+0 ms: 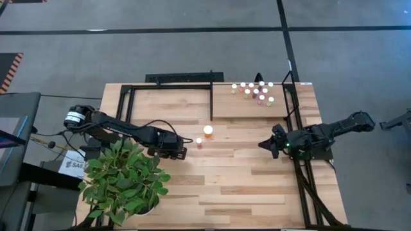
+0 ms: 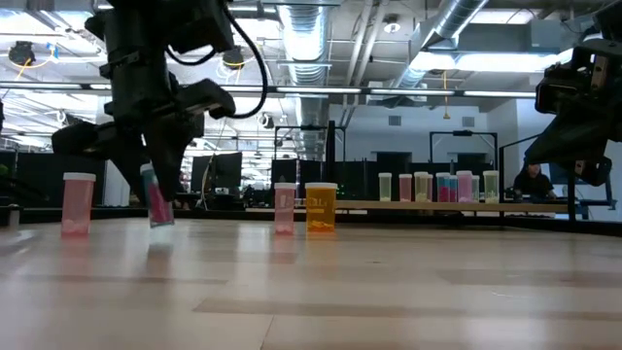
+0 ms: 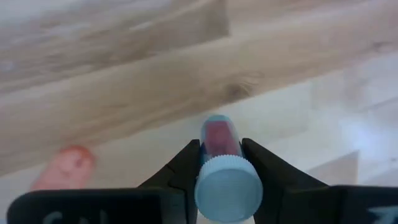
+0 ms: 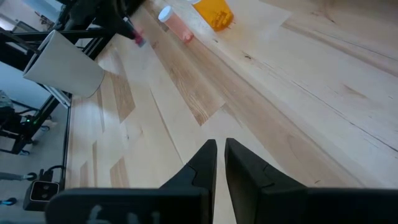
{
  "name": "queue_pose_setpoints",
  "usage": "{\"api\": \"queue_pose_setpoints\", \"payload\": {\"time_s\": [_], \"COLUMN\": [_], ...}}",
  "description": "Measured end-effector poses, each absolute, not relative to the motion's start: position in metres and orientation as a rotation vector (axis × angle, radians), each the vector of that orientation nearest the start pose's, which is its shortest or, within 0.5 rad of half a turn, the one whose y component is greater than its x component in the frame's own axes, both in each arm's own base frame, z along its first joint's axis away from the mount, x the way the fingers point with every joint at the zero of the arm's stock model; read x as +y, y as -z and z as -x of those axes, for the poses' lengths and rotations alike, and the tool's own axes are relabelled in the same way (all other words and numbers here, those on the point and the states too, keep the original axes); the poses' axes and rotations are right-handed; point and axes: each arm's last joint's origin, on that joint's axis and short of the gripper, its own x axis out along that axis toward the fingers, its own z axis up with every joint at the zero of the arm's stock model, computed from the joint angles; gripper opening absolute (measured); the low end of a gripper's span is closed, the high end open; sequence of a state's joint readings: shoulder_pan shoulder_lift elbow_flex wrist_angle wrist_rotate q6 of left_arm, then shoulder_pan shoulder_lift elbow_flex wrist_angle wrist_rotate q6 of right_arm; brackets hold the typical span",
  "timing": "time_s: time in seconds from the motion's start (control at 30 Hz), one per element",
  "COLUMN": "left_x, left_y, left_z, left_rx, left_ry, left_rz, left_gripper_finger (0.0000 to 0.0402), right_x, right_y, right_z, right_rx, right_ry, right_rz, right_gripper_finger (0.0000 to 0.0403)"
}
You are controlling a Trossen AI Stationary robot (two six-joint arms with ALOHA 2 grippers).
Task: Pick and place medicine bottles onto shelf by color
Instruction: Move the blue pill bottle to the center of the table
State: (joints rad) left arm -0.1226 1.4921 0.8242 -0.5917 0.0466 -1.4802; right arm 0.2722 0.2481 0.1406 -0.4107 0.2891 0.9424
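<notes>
Two dark arms work over a striped-plank tabletop [image 1: 244, 173] in a large hall with ceiling ducts, pipes and strip lights; a person sits far behind, at the low view's right edge. A potted plant [image 1: 125, 176] fills the table's front-left corner, and black frame bars run along its far and right edges. The shelf [image 1: 250, 106], a smooth pale board, occupies the far-right part of the table and carries about ten small white-capped vials [image 1: 255, 92] clustered near its far edge; their colours are hard to tell apart. Near the table's middle, just in front of the shelf, stand one larger orange bottle [image 1: 208, 131] and one pink vial [image 1: 199, 142] beside it. A further pink vial [image 2: 78, 203] shows at the low view's left. The left gripper [image 3: 219, 163] is clenched around a red vial [image 3: 221, 137], held tilted just above the wood. The right gripper [image 4: 220, 155] hovers near the right edge, fingers closed on nothing. Writing on a paper by the plant is too small to read
</notes>
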Motion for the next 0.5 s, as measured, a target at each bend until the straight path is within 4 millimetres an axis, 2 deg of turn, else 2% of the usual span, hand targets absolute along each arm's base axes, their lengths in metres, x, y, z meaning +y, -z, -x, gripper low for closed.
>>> {"api": "queue_pose_setpoints", "payload": {"time_s": [0.3, 0.5], "left_x": [-0.043, -0.049], "left_y": [-0.187, -0.175], "left_z": [-0.269, -0.295], "left_rx": [1.005, 1.101], "left_ry": [-0.772, -0.769], "left_rz": [1.167, 1.18], "left_gripper_finger": [0.0082, 0.0082], "right_x": [0.018, 0.018], "right_y": [-0.154, -0.154], "right_z": [-0.096, -0.096], "right_rx": [0.447, 0.447], "right_ry": [0.247, 0.247], "right_rz": [-0.779, -0.779], "right_gripper_finger": [0.0056, 0.0056]}}
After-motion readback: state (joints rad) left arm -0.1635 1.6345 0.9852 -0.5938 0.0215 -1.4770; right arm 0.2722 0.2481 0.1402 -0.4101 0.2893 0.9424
